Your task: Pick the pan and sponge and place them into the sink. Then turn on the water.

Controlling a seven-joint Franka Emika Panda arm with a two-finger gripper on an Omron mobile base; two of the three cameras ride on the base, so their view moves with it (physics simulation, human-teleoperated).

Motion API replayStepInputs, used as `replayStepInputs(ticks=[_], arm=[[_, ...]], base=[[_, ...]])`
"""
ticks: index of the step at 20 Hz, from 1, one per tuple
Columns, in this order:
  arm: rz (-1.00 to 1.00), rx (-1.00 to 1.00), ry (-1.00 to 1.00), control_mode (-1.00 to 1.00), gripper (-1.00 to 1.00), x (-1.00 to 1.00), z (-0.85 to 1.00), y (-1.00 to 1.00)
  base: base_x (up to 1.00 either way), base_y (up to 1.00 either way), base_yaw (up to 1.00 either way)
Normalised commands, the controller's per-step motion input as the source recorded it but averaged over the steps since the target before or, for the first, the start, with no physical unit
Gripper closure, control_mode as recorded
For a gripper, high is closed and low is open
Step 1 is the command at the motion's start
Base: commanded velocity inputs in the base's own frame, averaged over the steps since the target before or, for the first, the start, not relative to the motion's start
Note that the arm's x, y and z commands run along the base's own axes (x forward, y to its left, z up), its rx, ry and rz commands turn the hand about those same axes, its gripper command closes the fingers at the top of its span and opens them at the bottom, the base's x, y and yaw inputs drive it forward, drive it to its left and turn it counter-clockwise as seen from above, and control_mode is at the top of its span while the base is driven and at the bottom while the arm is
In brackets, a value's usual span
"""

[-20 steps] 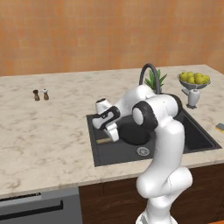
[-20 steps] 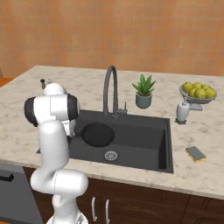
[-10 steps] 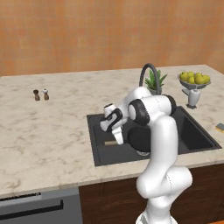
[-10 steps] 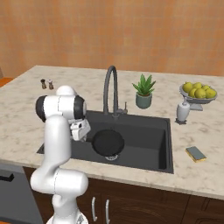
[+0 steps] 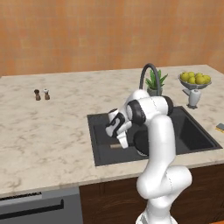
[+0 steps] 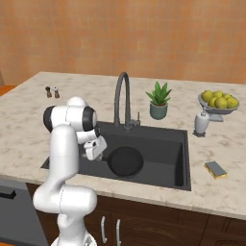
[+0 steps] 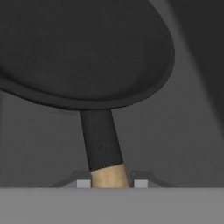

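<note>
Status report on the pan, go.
Gripper shut on the pan's handle, fingers either side. Pan down inside the sink. Sponge on the counter right of the sink. Nothing in the way.

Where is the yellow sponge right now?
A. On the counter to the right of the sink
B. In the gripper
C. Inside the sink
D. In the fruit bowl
A. The sponge lies flat on the counter, outside the sink's right rim.
</note>
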Motion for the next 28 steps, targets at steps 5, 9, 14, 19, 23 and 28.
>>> replayStepInputs(ticks=[5, 9, 14, 19, 23, 28], arm=[[-0.11, 0.0, 0.08, -1.0, 1.0, 0.14, -0.52, -0.22], [-0.04, 0.0, 0.08, -1.0, 1.0, 0.19, -0.44, -0.07], [-0.02, 0.01, 0.06, -1.0, 1.0, 0.21, -0.47, 0.0], [0.0, 0.02, 0.04, -1.0, -1.0, 0.26, -0.43, 0.0], [0.0, 0.0, 0.09, -1.0, -1.0, 0.16, -0.34, 0.17], [0.0, 0.0, 0.1, -1.0, -1.0, 0.19, 0.06, 0.0]], base=[[0.0, 0.0, 0.0], [0.0, 0.0, 0.0], [0.0, 0.0, 0.0], [0.0, 0.0, 0.0], [0.0, 0.0, 0.0], [0.0, 0.0, 0.0]])
